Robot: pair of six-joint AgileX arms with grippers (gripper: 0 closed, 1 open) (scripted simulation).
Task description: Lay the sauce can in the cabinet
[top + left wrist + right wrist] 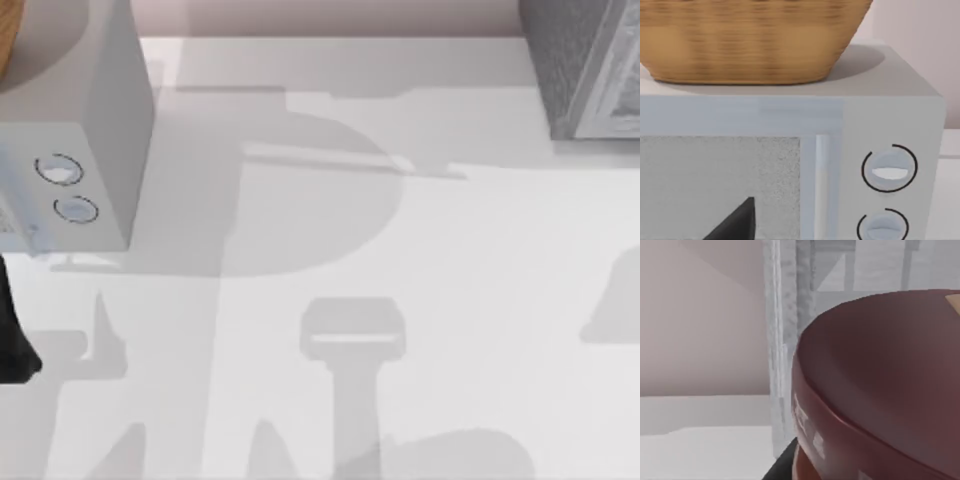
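Observation:
The sauce can [880,385] looms very close in the right wrist view, its dark maroon round top turned toward the camera. My right gripper [860,475] is shut on it, with one dark finger [782,465] against the can's side. Just behind the can stands the lighter grey framed front of the cabinet [785,340]. From above, the cabinet [590,70] is a dark grey speckled box at the table's far right corner. My left arm [15,340] is parked at the left edge, and its gripper [735,225] faces the pale grey box.
A smooth pale grey box [90,150] with two round dials [889,167] stands at the far left, and a woven basket [750,40] rests on top of it. Arm shadows fall across the white table [450,300] in the middle.

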